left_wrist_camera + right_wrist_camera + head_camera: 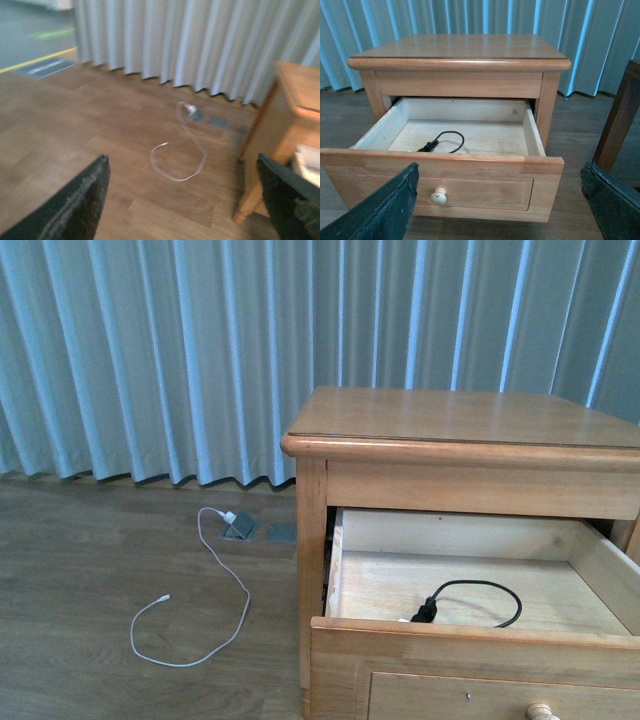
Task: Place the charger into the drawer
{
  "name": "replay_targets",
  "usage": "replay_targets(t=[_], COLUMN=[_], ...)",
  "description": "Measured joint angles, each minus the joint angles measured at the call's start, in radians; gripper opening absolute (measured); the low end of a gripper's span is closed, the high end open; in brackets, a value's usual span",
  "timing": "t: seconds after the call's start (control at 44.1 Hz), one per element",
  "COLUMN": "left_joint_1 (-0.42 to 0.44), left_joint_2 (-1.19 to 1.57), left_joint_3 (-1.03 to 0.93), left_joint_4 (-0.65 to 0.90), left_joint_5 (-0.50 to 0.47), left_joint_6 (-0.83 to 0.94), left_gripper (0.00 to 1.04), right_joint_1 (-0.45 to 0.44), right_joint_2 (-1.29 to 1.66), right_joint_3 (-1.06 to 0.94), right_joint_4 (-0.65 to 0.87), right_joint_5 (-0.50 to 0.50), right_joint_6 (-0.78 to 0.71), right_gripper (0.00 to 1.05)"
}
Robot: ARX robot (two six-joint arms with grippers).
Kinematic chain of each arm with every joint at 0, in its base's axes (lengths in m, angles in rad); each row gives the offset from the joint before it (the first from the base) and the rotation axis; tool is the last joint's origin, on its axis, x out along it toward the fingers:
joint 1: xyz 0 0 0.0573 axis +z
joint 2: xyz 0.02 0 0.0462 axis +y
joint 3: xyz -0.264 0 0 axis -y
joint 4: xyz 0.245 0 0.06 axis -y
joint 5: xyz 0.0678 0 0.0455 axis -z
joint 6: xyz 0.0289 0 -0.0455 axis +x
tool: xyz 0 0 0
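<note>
The drawer of the light-wood nightstand stands pulled out, its front with the round pale knob facing the right wrist camera. The charger's black looped cable lies on the drawer floor near the front; it also shows in the right wrist view. The white block is almost wholly hidden behind the drawer front. My right gripper is open and empty in front of the drawer, apart from it. My left gripper is open and empty above the wooden floor, left of the nightstand.
A long thin white cable lies looped on the wooden floor left of the nightstand, plugged in at a floor outlet; it also shows in the left wrist view. Curtains hang behind. A dark wooden post stands by the nightstand.
</note>
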Motion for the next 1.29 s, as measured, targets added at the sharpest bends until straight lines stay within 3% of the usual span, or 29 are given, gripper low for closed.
replay_targets(t=[0.045, 0.091, 0.159, 0.318, 0.386, 0.476, 1.293], left_joint_1=[0.074, 0.128, 0.172, 0.257, 0.369, 0.418, 0.42], left_joint_2=[-0.043, -0.069, -0.093, -0.144, -0.169, -0.191, -0.292], left_joint_3=[-0.038, -0.071, -0.108, -0.174, -0.202, -0.23, -0.344], left_joint_4=[0.008, 0.015, 0.021, 0.038, 0.039, 0.048, 0.07], left_joint_5=[0.189, 0.309, 0.386, 0.463, 0.599, 0.612, 0.621], left_joint_6=[0.04, 0.061, 0.075, 0.086, 0.089, 0.093, 0.093], left_gripper=[0.71, 0.61, 0.48, 0.18, 0.04, 0.04, 0.04], right_joint_1=[0.0, 0.0, 0.0, 0.0, 0.0, 0.0, 0.001], right_joint_2=[0.0, 0.0, 0.0, 0.0, 0.0, 0.0, 0.0], right_joint_3=[0.0, 0.0, 0.0, 0.0, 0.0, 0.0, 0.0], right_joint_4=[0.0, 0.0, 0.0, 0.0, 0.0, 0.0, 0.0], right_joint_5=[0.0, -0.001, 0.0, 0.0, 0.0, 0.0, 0.0], right_joint_6=[0.0, 0.0, 0.0, 0.0, 0.0, 0.0, 0.0], right_gripper=[0.96, 0.96, 0.96, 0.96, 0.96, 0.96, 0.96])
